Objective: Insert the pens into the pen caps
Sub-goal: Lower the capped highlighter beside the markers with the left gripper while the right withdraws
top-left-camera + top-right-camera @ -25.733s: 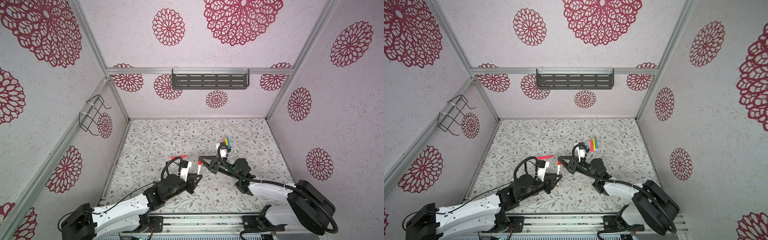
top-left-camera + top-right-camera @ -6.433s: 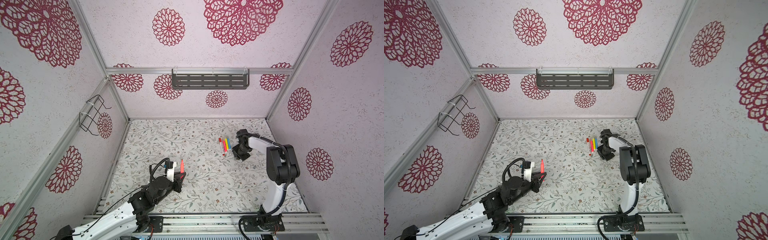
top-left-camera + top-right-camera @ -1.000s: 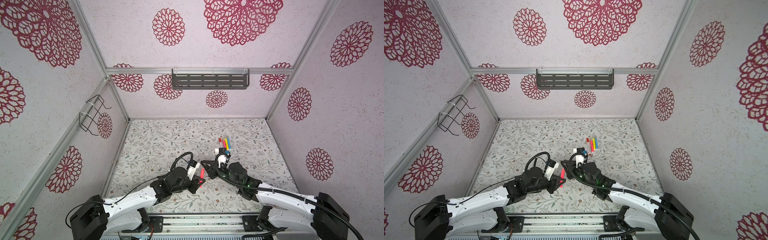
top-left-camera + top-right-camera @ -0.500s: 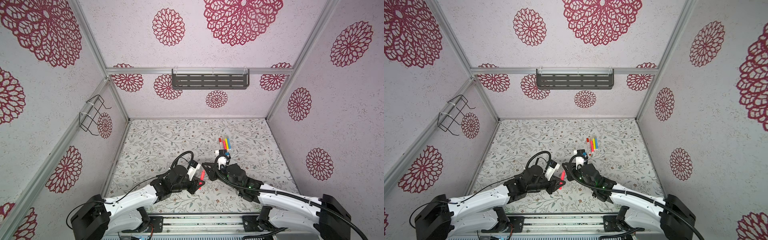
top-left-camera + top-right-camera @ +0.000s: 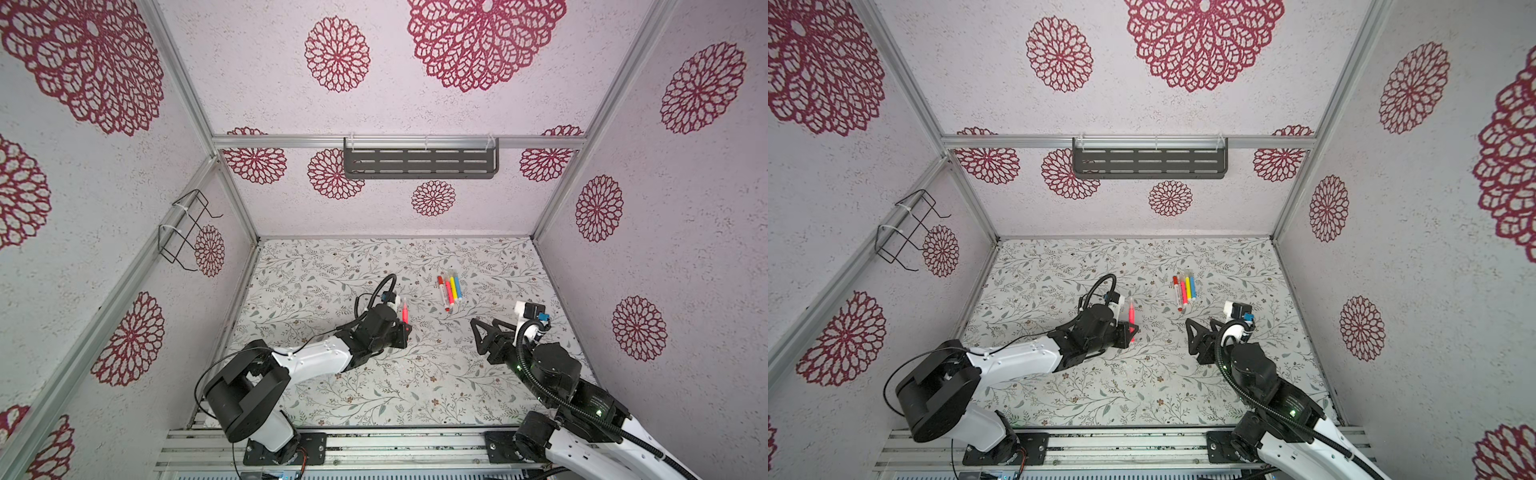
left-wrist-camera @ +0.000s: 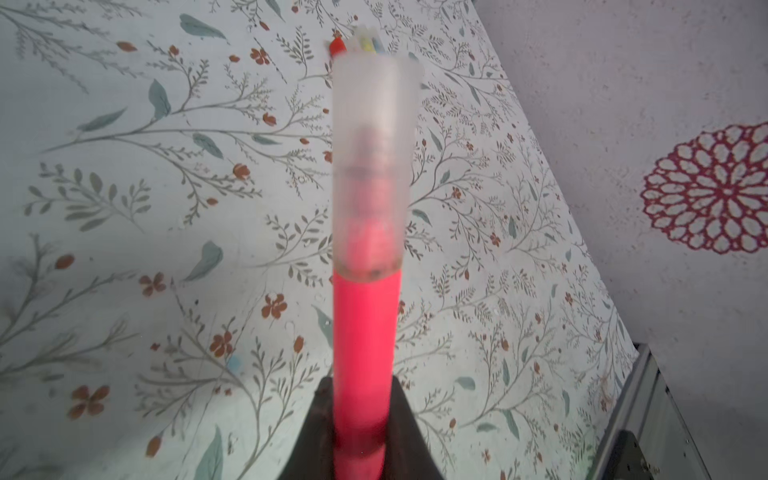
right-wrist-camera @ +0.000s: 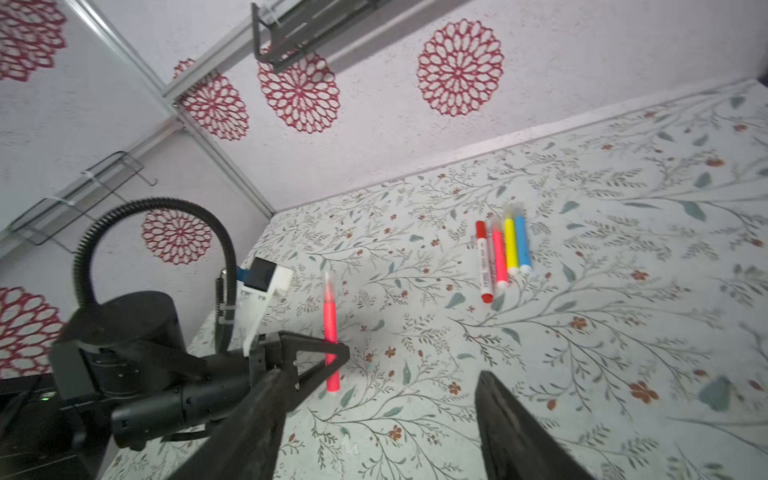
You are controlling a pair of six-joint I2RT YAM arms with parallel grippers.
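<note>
And the right gripper let go. A second before, it had been nose to nose with the left gripper over the middle of the table. Now its jaws stood wide with nothing between them, clear enough in the right wrist view, and it had backed well off to its own side. What it left behind was the prize: the left claw stayed clamped on the low end of the pink pen, held upright. The pale translucent cap sat over the pen's top end, its rim flush against the pink barrel. We judged that cap seated, though the blur kept us from swearing to a full click. Farther back lay the row of 4 pens, red, pink, yellow and blue, side by side and touching. They seemed to carry caps, but their far tips were too smeared to be sure. We spotted no loose cap on the floral table, so this looked like the last pairing, with only the laying-down left. Between the held pen and that row was open table. The slotted shelf and the wire rack hung up on the walls, out of play. Only the left wrist's cable looped close to the pen.
</note>
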